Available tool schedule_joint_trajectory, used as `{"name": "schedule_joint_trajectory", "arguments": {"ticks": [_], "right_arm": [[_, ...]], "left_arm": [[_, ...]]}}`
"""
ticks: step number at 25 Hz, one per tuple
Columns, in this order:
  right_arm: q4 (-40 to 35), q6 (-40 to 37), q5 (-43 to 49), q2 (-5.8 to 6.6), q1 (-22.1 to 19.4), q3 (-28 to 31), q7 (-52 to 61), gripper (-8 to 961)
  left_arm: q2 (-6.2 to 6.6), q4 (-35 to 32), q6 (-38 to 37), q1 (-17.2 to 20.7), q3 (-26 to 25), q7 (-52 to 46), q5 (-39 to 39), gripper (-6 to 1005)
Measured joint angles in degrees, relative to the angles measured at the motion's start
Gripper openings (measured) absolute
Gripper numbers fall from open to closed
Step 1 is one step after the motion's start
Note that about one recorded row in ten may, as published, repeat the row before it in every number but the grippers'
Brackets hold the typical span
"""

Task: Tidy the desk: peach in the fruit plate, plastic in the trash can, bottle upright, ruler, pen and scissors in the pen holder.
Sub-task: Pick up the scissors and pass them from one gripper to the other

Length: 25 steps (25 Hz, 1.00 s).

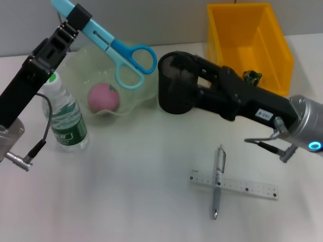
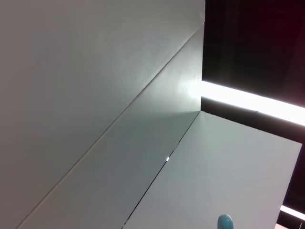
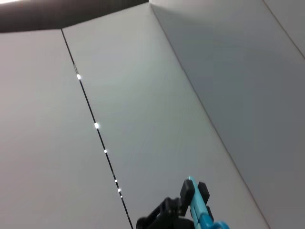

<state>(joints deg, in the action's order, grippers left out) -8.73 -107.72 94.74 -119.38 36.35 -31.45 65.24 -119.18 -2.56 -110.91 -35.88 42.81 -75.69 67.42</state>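
Note:
My left gripper [image 1: 76, 19] is raised at the back left, shut on the blades of the blue scissors [image 1: 123, 54], whose handles hang over the fruit plate [image 1: 139, 93]. The scissors' tip [image 2: 225, 222] shows in the left wrist view. The right wrist view shows that same left gripper [image 3: 188, 202] farther off. The pink peach [image 1: 104, 97] lies in the plate. The bottle [image 1: 64, 115] stands upright beside it. My right gripper [image 1: 194, 75] grips the rim of the black mesh pen holder [image 1: 174, 85]. Pen [image 1: 218, 180] lies across the ruler [image 1: 234, 185] on the table.
The yellow trash can [image 1: 270, 35] stands at the back right. A dark crumpled piece [image 1: 251, 76] shows at its near wall, just above my right arm. A cable and plug [image 1: 20, 162] hang from my left arm at the left edge.

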Motion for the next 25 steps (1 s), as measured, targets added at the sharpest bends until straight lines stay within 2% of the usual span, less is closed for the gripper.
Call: {"name": "schedule_joint_trajectory", "arguments": {"ticks": [6, 25], "right_arm": [[1.48, 1.15, -1.1, -0.01, 2.25, 0.08, 3.53, 823], [3.82, 3.53, -1.23, -0.07, 2.34, 0.05, 8.13, 824]], "left_arm": [[0.0, 1.4, -0.89, -1.47, -0.03, 1.59, -0.02, 100], [0.0, 2.65, -0.45, -1.35, 0.28, 3.18, 0.35, 100]]}}
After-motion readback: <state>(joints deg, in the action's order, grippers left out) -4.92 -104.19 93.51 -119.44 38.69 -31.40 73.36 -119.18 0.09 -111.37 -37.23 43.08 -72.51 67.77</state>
